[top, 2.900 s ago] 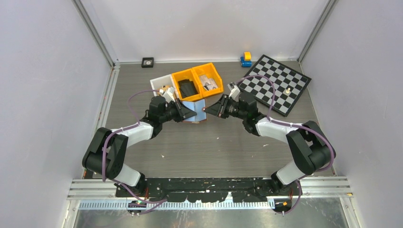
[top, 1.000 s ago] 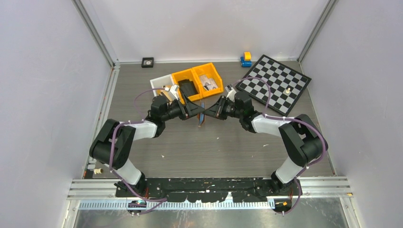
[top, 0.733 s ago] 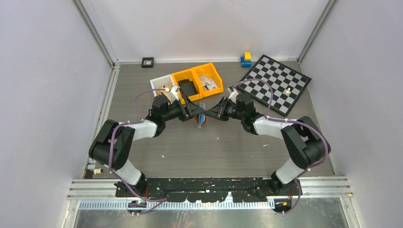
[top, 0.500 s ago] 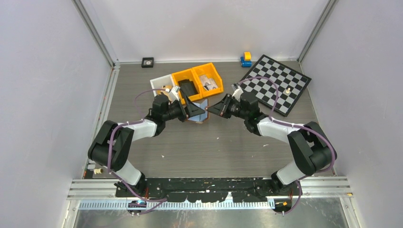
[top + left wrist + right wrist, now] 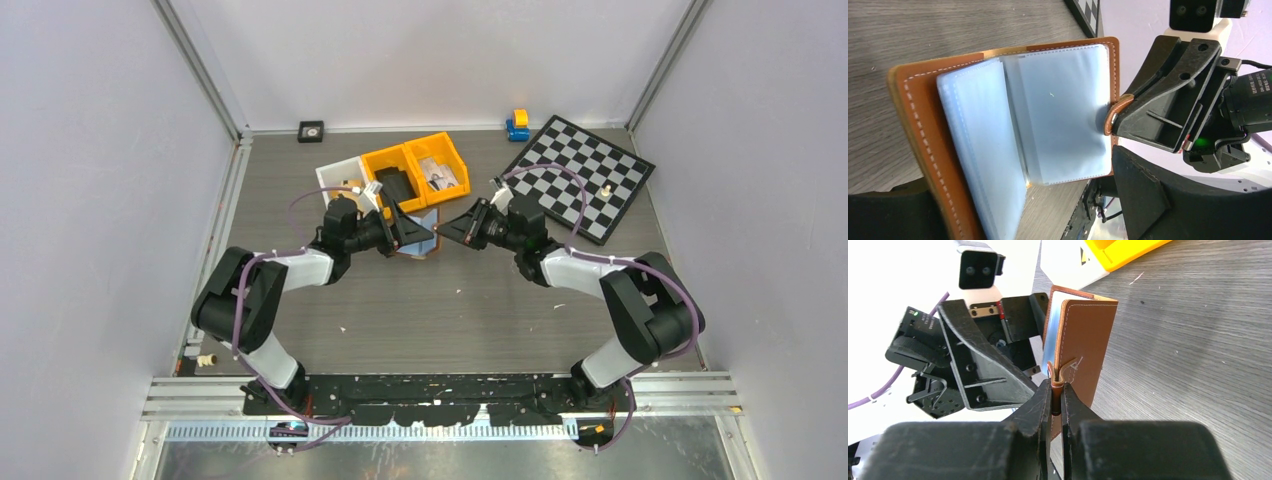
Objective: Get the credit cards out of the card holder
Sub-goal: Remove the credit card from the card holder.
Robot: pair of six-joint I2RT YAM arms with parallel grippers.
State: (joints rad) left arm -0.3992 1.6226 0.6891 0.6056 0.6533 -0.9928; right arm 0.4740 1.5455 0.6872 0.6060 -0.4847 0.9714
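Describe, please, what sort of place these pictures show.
Probably a lab robot test cell: plain walls on aluminium framing enclose a table, with orange bins and a chessboard as mixed props.

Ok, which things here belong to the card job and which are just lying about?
Job: reddish-brown leather card holder with pale blue sleeves; right gripper pinching its tab; open left gripper.
Lying about: yellow plastic bins; white bin; black-and-white chessboard; blue-and-yellow toy.
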